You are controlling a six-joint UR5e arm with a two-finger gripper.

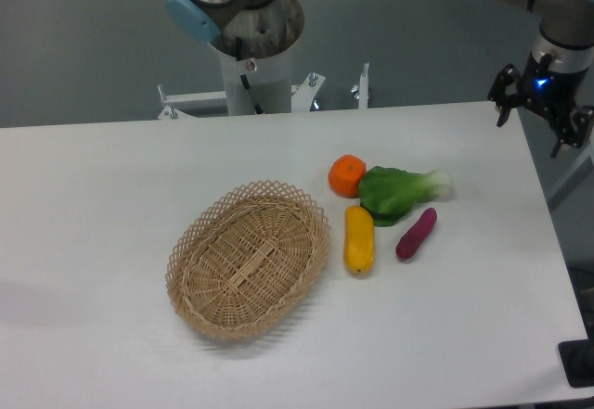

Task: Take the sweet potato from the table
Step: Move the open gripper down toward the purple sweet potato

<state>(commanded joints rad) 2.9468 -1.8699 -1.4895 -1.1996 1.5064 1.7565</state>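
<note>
We see the sweet potato (pixel 416 234) lying free on the surface (pixel 111 168), at 5 o'clock from the greens (pixel 394 192). It looks light, stiff and smooth, so we favour gripping across its middle. The hand (pixel 542 112) hangs well apart, fingers spread, holding nothing.

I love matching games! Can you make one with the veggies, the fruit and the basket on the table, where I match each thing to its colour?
Things:
1. sweet potato
2. round fruit
3. leafy vegetable
4. basket

Colours:
A. green
B. tan
C. purple
D. orange

Right pairs: 1-C, 2-D, 3-A, 4-B.

All four sit on the white table. The robot's claw hangs off by the table's far right corner, touching none of them.
</note>
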